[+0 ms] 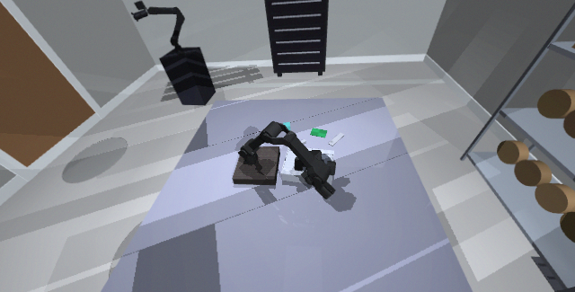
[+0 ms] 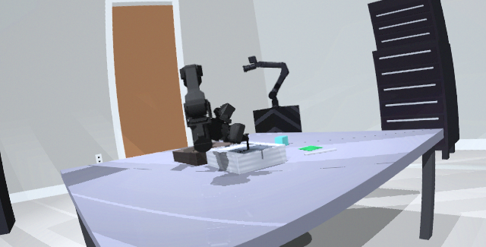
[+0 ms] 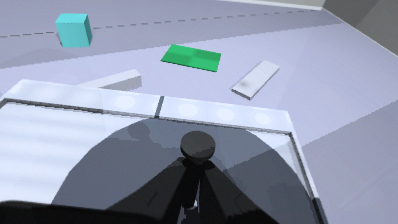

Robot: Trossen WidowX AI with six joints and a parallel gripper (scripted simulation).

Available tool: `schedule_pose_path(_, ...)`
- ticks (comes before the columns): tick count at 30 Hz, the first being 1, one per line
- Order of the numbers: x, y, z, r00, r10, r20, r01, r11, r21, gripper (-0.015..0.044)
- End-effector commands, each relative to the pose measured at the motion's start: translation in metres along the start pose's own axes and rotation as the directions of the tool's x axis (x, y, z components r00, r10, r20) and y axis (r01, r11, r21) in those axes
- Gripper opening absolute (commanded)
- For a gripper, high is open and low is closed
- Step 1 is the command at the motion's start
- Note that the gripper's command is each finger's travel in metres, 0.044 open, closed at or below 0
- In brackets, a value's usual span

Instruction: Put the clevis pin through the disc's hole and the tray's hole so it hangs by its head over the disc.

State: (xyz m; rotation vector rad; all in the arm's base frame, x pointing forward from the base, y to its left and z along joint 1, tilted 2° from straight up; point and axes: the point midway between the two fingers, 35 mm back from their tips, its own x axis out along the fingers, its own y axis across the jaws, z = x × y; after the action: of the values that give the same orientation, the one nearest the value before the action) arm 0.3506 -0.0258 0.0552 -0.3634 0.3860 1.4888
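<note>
Inside the tray (image 1: 292,179) (image 2: 262,160) (image 3: 225,114), a wide disc (image 3: 110,160).

We seem to be in a workshop or robotics lab: a tall black drawer cabinet (image 1: 296,36) (image 2: 408,62) stands by plain grey walls, a second robot arm (image 1: 179,20) (image 2: 282,73) tops a dark pedestal (image 1: 198,96) (image 2: 292,119), and a metal shelf rack (image 1: 494,119) holds what are perhaps wooden cylinders (image 1: 512,152).

The tray's raised rim (image 3: 225,116) (image 2: 262,156) walls the hand (image 3: 193,166) (image 2: 247,140) in; above it is open air.
</note>
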Motion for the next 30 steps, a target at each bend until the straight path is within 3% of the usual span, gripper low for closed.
schedule_pose_path(1, -0.0002, 0.0007, -0.0006, 1.0, 0.0, -0.008, 0.0, 1.0, -0.003, 0.0)
schedule_pose_path(30, -0.0005, -0.0037, -0.002, 1.0, -0.004, 0.031, 0.005, 1.0, -0.012, 0.0)
